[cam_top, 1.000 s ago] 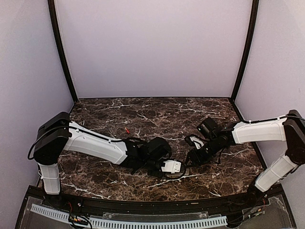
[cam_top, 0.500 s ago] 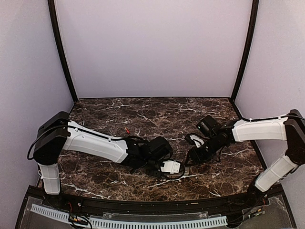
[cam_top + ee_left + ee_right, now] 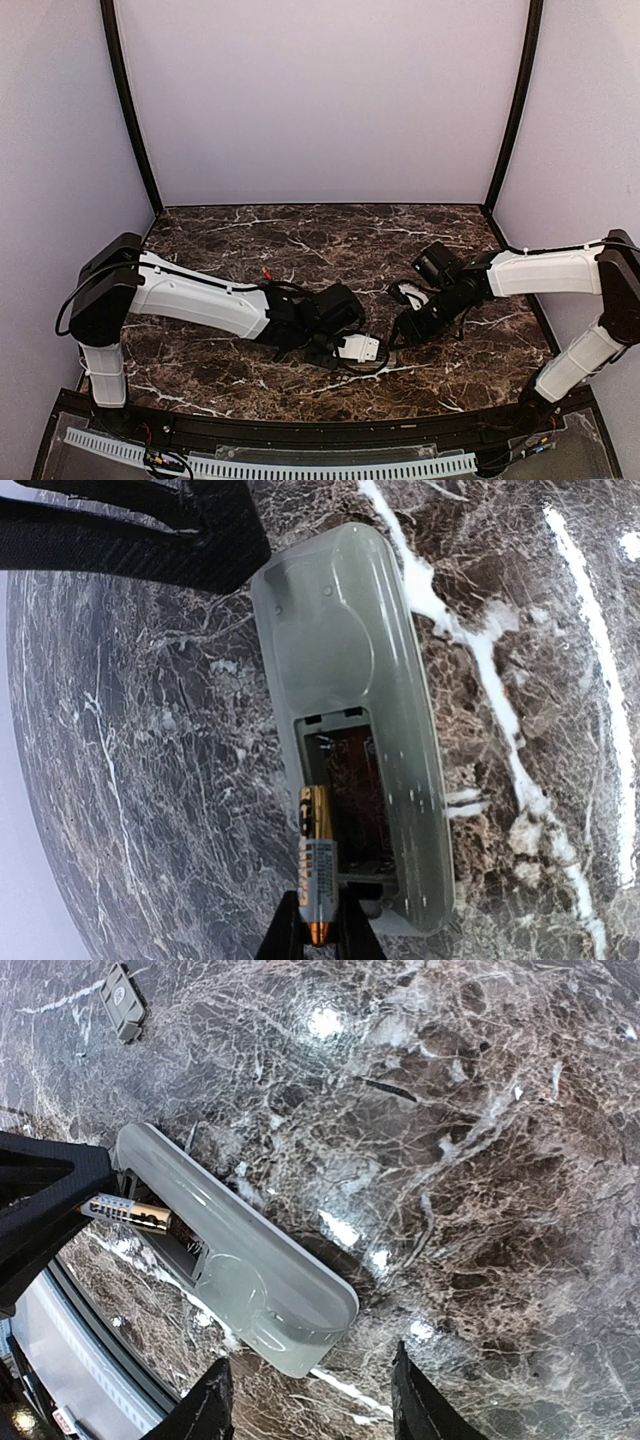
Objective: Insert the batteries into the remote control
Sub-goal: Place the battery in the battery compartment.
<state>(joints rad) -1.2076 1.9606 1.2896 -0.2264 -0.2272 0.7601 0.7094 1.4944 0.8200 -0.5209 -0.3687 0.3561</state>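
The remote control (image 3: 350, 710) lies back up on the marble, its battery bay (image 3: 350, 790) open. My left gripper (image 3: 318, 935) is shut on a gold and grey battery (image 3: 318, 865) and holds it along the bay's left edge, its far end at the bay. The remote also shows in the top view (image 3: 360, 348) and the right wrist view (image 3: 240, 1260). My right gripper (image 3: 310, 1410) is open and empty, just short of the remote's rounded end, not touching it. A red battery (image 3: 266, 272) lies on the table behind the left arm.
A small flat grey cover piece (image 3: 122, 1000) lies on the marble beyond the remote. The table's front edge (image 3: 60, 1350) runs close beside the remote. The left gripper's black body (image 3: 40, 1200) is at the remote's battery-bay end.
The left gripper has edged slightly up and to the left with the battery. The right gripper has stayed still by the remote's end. The remote has barely moved.
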